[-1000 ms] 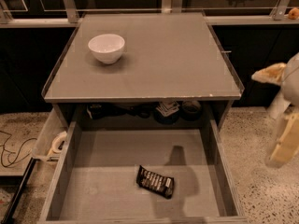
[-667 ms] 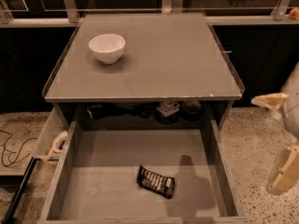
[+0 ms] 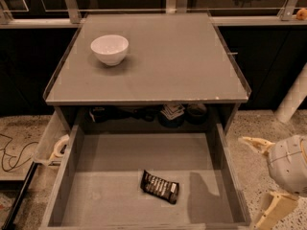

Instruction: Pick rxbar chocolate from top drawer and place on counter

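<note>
The rxbar chocolate [image 3: 159, 186] is a small black wrapper with white lettering. It lies flat on the floor of the open top drawer [image 3: 115, 195], near the front and a little right of the middle. The grey counter [image 3: 168, 56] with its clear rim is above the drawer. My gripper [image 3: 264, 176] is at the right edge of the view, outside the drawer's right wall and over the speckled floor. Its two pale fingers [image 3: 254, 144] stand wide apart, open and empty. It is well to the right of the bar.
A white bowl [image 3: 110, 49] stands on the counter's back left. Dark rolls and a small packet [image 3: 171, 112] sit in the shadow under the counter at the drawer's back. A narrow pale side tray [image 3: 50, 143] with a tape roll [image 3: 61, 145] sticks out at the left.
My gripper has dropped lower along the right side of the drawer. The bar, bowl and drawer have not moved.
</note>
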Available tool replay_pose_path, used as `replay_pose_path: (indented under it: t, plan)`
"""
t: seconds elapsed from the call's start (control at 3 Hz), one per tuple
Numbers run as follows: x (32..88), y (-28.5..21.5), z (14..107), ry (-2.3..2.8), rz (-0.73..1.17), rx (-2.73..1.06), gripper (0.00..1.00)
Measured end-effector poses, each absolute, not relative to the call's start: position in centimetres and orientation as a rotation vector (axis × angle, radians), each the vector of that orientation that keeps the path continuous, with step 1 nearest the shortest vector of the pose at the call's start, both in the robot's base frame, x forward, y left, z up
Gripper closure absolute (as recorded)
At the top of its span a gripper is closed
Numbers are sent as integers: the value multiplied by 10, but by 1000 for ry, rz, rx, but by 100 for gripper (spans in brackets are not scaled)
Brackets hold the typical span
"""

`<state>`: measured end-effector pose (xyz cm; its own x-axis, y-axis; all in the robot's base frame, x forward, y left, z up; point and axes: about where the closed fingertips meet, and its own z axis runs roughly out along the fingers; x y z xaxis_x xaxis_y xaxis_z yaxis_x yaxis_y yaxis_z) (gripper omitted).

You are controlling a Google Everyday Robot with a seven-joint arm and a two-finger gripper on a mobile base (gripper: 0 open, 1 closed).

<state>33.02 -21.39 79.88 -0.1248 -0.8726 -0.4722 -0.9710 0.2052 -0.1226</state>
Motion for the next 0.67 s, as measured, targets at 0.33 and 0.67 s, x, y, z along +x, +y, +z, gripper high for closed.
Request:
replay_pose_path:
  t: [0.33, 0.67]
  plan:
    - [330, -214, 799, 2044, 298, -1711, 0]
    - [342, -204, 782, 2042, 311, -1693, 0]
